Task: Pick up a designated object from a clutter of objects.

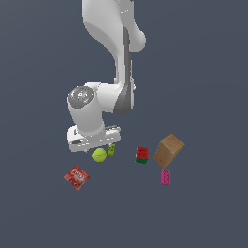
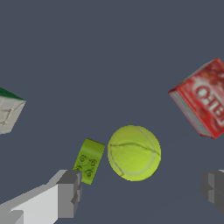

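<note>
The yellow-green ball (image 1: 99, 155) lies on the dark floor just below my wrist in the exterior view. In the wrist view the ball (image 2: 134, 153) is round with white seams, lying ahead of the gap between my fingers. My gripper (image 2: 142, 192) is open and empty, one finger (image 2: 69, 193) near the tiny green brick (image 2: 89, 161), the other at the frame edge. The green brick (image 1: 112, 150) sits right beside the ball. In the exterior view the fingers are hidden behind the hand (image 1: 92, 138).
A red square packet (image 1: 76, 177) lies toward the exterior view's left; it also shows in the wrist view (image 2: 203, 98). A red-green block (image 1: 142, 155), a brown box (image 1: 168, 150) and a pink brick (image 1: 165, 177) lie toward the exterior view's right.
</note>
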You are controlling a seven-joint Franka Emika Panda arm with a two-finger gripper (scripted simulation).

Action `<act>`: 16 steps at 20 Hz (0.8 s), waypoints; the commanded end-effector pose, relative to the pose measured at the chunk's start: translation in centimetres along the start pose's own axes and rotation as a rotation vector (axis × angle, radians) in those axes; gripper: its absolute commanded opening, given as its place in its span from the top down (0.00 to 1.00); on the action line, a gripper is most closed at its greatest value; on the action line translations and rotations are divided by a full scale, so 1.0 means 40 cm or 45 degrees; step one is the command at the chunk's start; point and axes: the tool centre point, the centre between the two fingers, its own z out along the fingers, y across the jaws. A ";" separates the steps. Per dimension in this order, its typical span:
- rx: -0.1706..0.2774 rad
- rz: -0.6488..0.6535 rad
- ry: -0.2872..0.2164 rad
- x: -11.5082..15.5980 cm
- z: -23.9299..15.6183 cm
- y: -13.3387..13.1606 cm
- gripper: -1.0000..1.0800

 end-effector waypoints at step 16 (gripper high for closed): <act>0.000 -0.028 -0.003 -0.013 0.114 0.017 0.04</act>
